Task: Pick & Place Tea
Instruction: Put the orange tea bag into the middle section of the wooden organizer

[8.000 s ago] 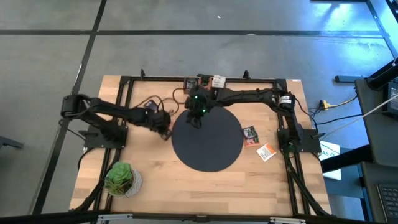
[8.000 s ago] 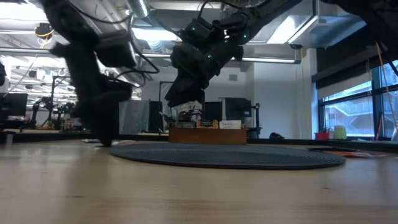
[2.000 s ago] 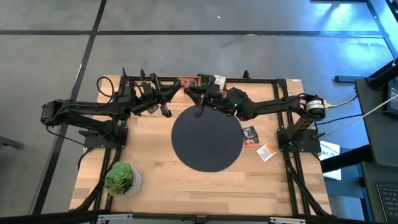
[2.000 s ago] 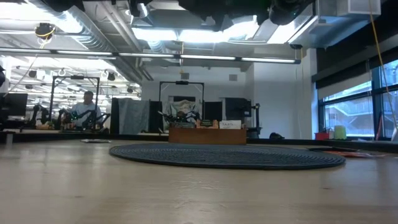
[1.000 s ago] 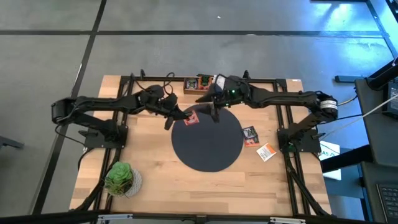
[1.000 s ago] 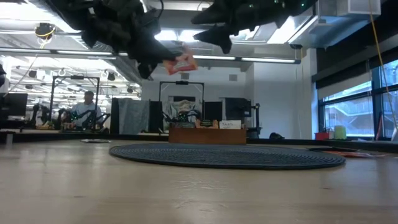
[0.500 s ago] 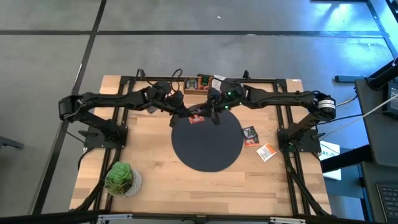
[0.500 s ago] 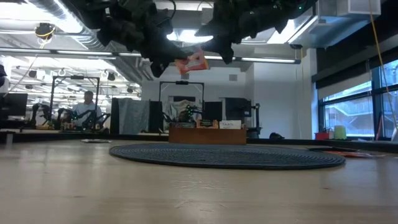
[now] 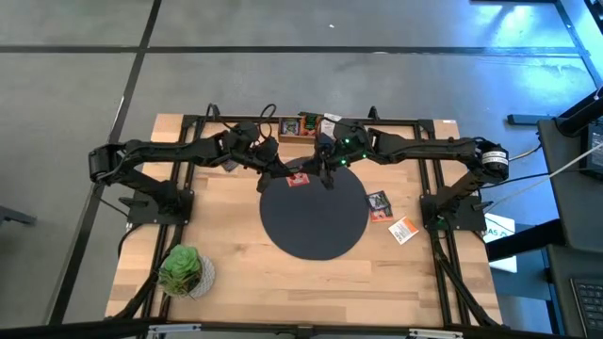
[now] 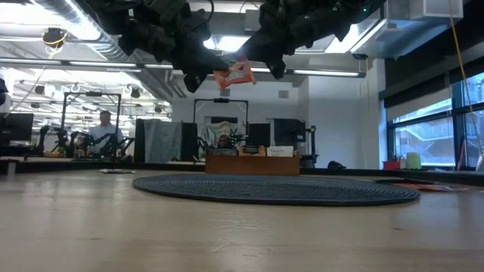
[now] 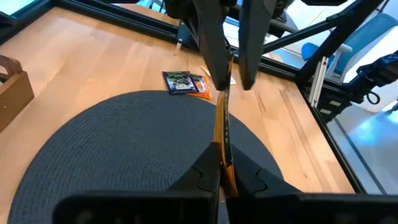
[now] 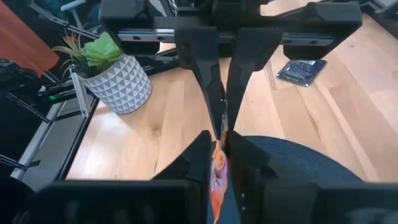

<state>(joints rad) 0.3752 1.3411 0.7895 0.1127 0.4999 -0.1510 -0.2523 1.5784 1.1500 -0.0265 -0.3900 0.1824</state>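
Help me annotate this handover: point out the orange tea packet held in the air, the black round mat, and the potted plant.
orange tea packet (image 10: 234, 75), low view, middle of its face.
black round mat (image 9: 316, 224), high view, bare centre of the mat.
potted plant (image 9: 181, 268), high view, green leaves on top.

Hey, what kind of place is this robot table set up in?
Most likely a robotics lab or workshop. The low view shows exposed ceiling ducts, a person at another robot rig in the background, and the wooden table sits in a black metal frame on a concrete floor.
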